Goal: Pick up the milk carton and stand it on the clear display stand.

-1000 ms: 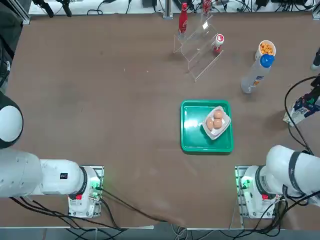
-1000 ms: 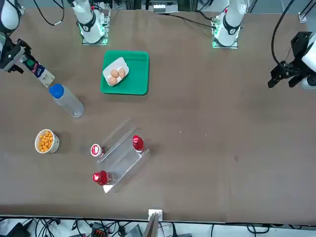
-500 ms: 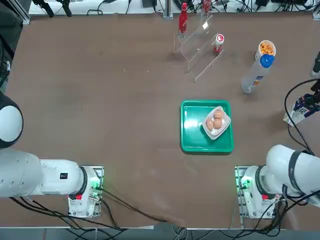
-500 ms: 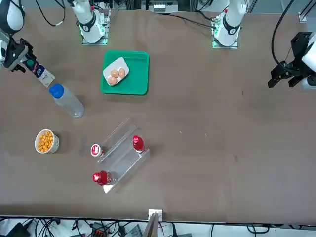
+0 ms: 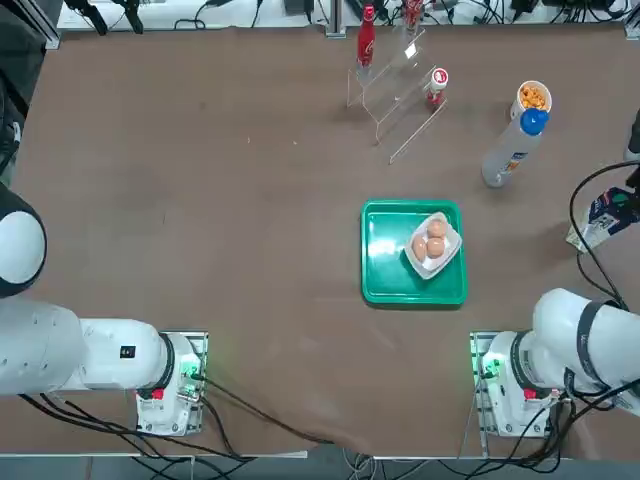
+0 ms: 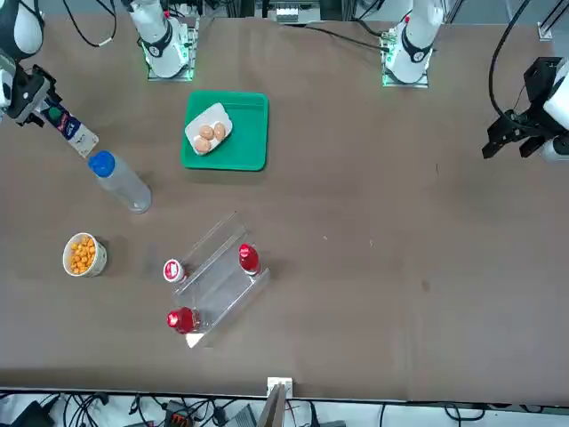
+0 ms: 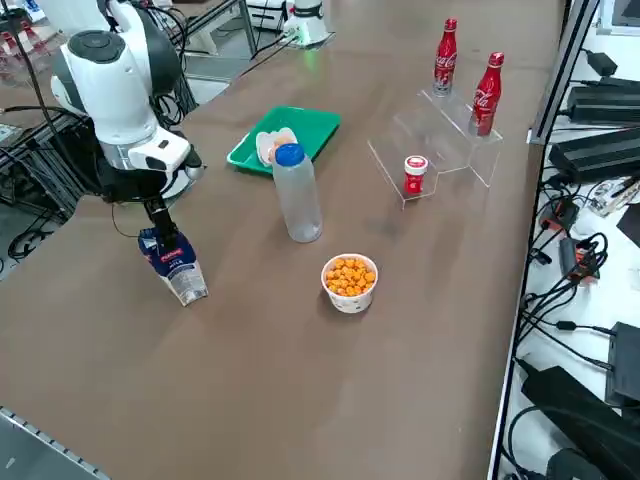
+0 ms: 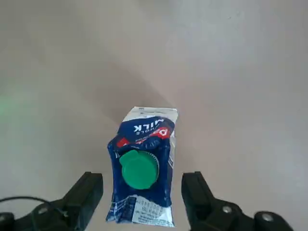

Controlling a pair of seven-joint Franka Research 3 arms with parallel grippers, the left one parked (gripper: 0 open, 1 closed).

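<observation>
The milk carton [image 8: 143, 166], dark blue and white with a green round cap, stands on the brown table near its right edge [image 5: 598, 222], well apart from the stand. My right gripper [image 8: 142, 192] hangs open just above the carton. Its two black fingers [image 8: 86, 192] straddle the carton's top without touching it, as the right side view shows [image 7: 175, 262]. The clear display stand [image 5: 400, 95] is at the far side of the table. Two red bottles [image 7: 445, 45] stand on its steps and a small red can [image 7: 415, 175] is on its lowest step.
A tall clear bottle with a blue cap [image 5: 510, 150] and a cup of orange snacks [image 5: 532, 98] stand between the carton and the stand. A green tray [image 5: 385, 270] holding a dish of eggs sits mid-table. The table edge lies close to the carton.
My right gripper has shifted slightly toward my base, uncovering more of the carton in the top view. The carton has stayed put and the fingers have stayed open.
</observation>
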